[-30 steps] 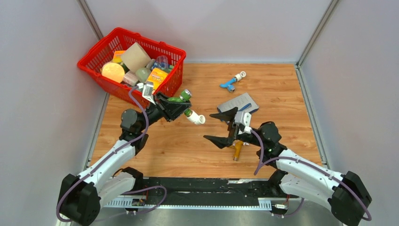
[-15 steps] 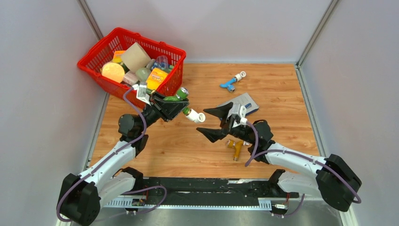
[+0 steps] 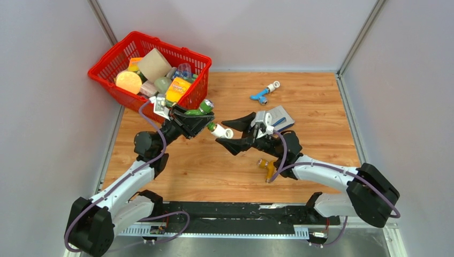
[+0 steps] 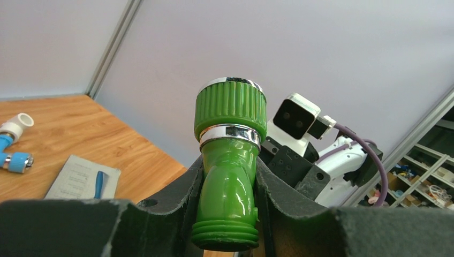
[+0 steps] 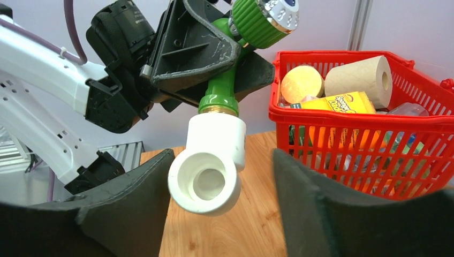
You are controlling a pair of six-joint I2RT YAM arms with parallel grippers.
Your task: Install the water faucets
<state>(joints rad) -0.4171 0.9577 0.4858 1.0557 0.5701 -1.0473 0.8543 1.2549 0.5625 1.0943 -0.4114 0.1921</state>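
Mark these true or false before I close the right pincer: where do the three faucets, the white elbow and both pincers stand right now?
1. The left pincer is shut on the green faucet. True.
2. A white elbow fitting sits on the green faucet's threaded end. True.
3. The right pincer is clamped on that elbow. False: its jaws stand open, one on either side of the elbow.
4. The orange-yellow faucet lies in the red basket. False: it lies on the table, under the right arm.
5. The blue faucet lies on the table, in neither pincer. True.
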